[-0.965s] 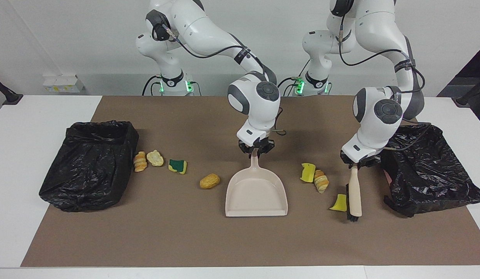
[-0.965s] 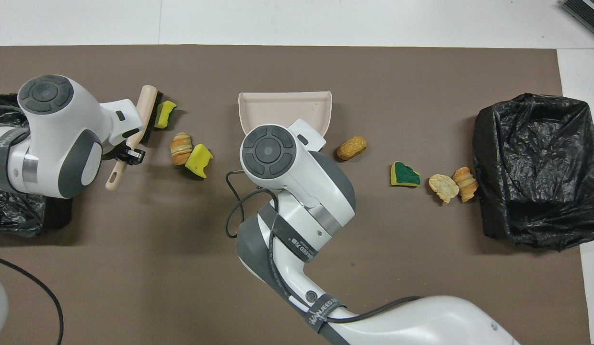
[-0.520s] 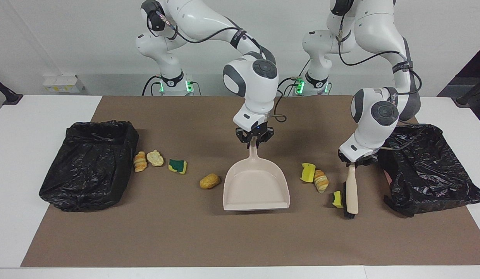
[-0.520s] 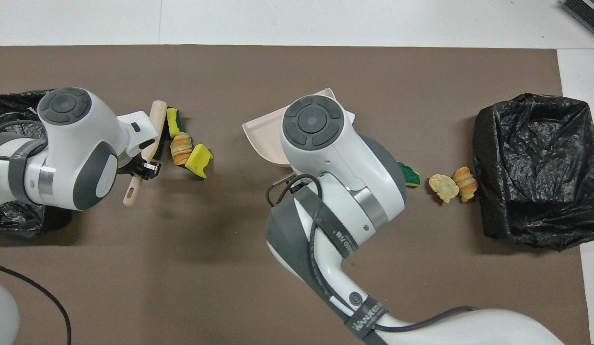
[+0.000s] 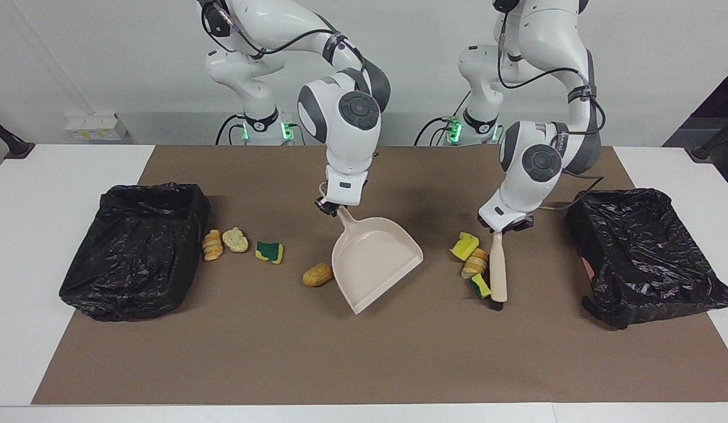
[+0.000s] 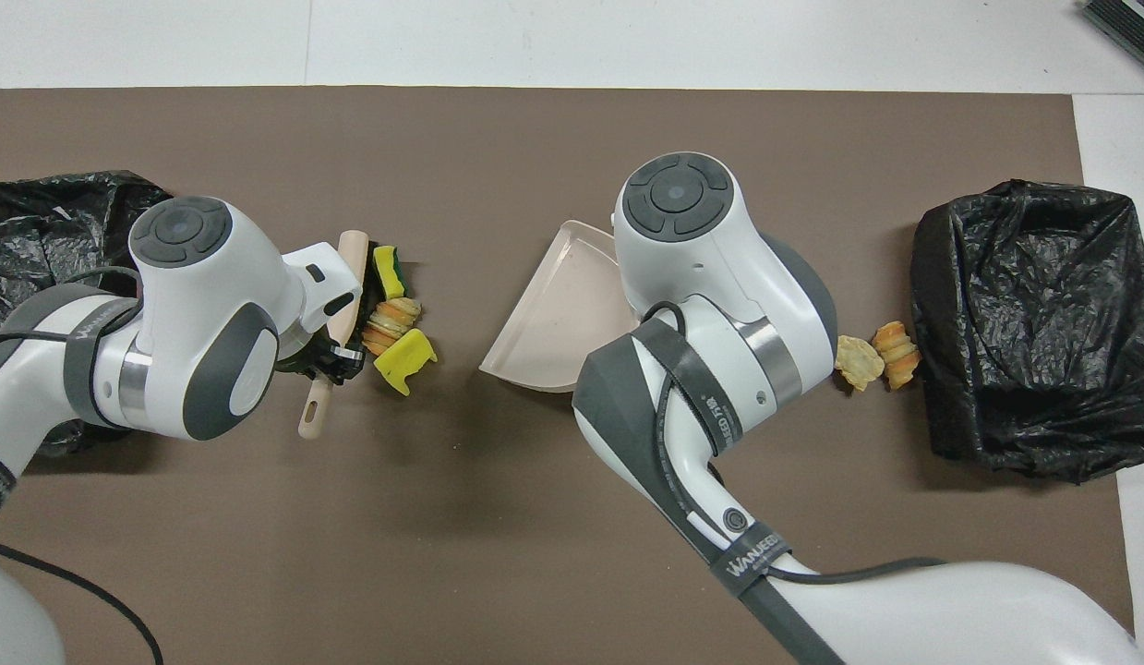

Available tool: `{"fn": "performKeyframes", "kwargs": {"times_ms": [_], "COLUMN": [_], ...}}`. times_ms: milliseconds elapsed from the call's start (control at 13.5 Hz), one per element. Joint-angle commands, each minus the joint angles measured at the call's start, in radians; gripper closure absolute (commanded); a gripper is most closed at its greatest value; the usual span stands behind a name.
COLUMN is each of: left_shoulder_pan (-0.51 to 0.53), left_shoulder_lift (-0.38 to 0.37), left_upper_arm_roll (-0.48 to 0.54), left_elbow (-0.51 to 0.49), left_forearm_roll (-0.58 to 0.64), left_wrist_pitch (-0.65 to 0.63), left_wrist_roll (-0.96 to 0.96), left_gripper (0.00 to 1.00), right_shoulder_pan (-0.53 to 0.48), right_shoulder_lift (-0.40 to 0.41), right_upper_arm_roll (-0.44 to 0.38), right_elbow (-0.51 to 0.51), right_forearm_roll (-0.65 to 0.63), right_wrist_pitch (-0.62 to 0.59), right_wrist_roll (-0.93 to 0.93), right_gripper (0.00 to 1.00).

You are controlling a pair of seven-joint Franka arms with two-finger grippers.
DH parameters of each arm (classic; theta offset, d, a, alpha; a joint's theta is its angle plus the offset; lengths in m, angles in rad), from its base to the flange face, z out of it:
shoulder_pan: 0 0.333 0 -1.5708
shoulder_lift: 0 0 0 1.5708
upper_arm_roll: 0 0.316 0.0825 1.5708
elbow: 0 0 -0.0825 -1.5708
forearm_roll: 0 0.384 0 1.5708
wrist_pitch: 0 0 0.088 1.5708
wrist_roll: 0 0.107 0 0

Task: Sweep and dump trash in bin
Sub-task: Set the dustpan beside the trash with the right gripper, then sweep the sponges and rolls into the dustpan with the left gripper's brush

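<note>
Here, right pincer [image 5: 330,207] clenched on dustpan [image 5: 375,262], left pincer [image 5: 502,225] clenched on brush [image 5: 497,270], 3 scraps [image 5: 473,262] touching it

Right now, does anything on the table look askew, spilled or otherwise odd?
Only the dustpan stands out: the right tool holds it by the handle, turned askew with its mouth angled toward the three scraps bunched against the brush in the left tool. The other scraps lie scattered, unswept. Nothing looks damaged.
</note>
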Motion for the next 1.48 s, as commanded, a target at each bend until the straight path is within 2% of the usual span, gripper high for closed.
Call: {"fn": "performKeyframes", "kwargs": {"times_ms": [0,148,297,594,816,1039,1262,1410], "left_shoulder_pan": [0.019,0.048,0.079,0.053,-0.033,-0.146,-0.255,-0.302], "left_shoulder_lift": [-0.084,-0.115,-0.153,-0.174,-0.183,-0.161,-0.154,-0.151], "left_upper_arm_roll": [0.022,0.023,0.022,0.017,0.015,0.014,0.015,0.015], "left_elbow": [-0.019,-0.04,-0.127,-0.255,-0.287,-0.287,-0.275,-0.258], "left_forearm_roll": [-0.026,-0.026,-0.026,-0.036,-0.062,-0.122,-0.275,-0.313], "left_wrist_pitch": [-0.018,-0.031,0.033,0.204,0.21,0.241,0.316,0.319], "left_wrist_roll": [-0.015,-0.023,-0.014,-0.043,-0.141,-0.247,-0.258,-0.294], "left_gripper": [1.0,1.0,1.0,1.0,1.0,1.0,1.0,1.0], "right_shoulder_pan": [-0.006,0.009,0.008,0.008,0.006,0.019,0.037,0.042], "right_shoulder_lift": [-0.06,-0.05,-0.031,-0.011,-0.008,0.012,0.025,0.033], "right_upper_arm_roll": [0.006,0.004,0.006,0.006,0.006,0.006,0.006,0.004], "right_elbow": [-0.116,-0.159,-0.176,-0.175,-0.176,-0.175,-0.173,-0.173], "right_forearm_roll": [0.004,-0.015,-0.064,-0.092,-0.109,-0.117,-0.121,-0.121], "right_wrist_pitch": [0.11,0.224,0.294,0.333,0.335,0.368,0.396,0.408], "right_wrist_roll": [-0.104,-0.14,-0.185,-0.278,-0.326,-0.315,-0.299,-0.286], "right_gripper": [1.0,1.0,1.0,1.0,1.0,1.0,1.0,1.0]}}
